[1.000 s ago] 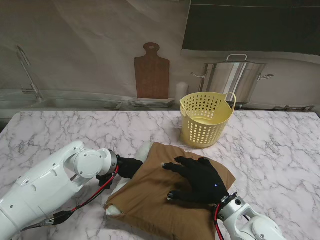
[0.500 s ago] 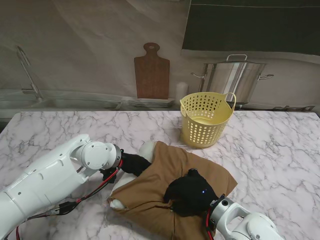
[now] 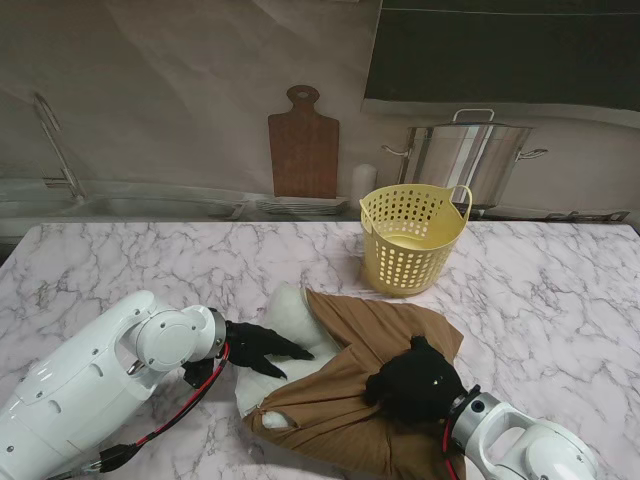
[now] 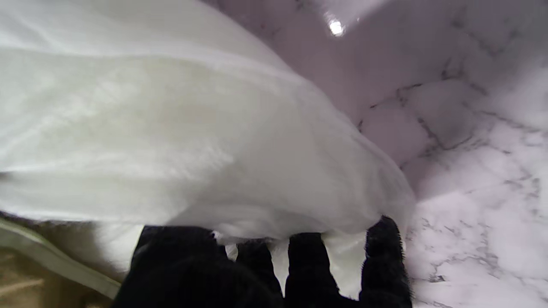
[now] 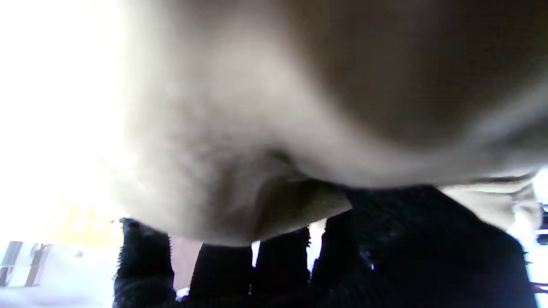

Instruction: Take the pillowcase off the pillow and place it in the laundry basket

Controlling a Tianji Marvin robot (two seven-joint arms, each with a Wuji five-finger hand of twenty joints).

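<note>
Right hand (image 3: 415,380) clutching brown pillowcase (image 3: 370,340); no legible writing.

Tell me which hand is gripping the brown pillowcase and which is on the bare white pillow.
The right hand is fisted in the bunched brown pillowcase. The left hand rests on the exposed white pillow, fingers extended.

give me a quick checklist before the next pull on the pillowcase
1. Right hand shut on pillowcase: ok, brown cloth bunched in its fist.
2. Left hand pinning pillow: ok, fingers on white cloth.
3. Pillow end out of the case: ok, white end shows on my left.
4. Pillow fully free: not ok, most is covered.
5. Basket upright and open, farther from me: ok.
6. Left-hand grip firmness: cannot tell.
</note>
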